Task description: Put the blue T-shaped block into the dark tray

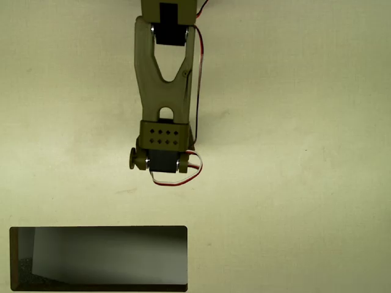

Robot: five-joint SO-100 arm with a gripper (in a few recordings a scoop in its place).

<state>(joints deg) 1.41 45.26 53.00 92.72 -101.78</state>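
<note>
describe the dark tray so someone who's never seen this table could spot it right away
In the overhead view, start from the pale tabletop and go to its bottom left corner, below the olive arm. The dark tray lies there: a wide, shallow rectangle with a grey-black inside and thin brownish rim, the one dark shape on the pale surface.

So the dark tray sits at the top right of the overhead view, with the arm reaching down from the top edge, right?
Not quite. In the overhead view the dark tray sits at the bottom left, not the top right. The arm does reach down from the top edge, as you said.
</note>
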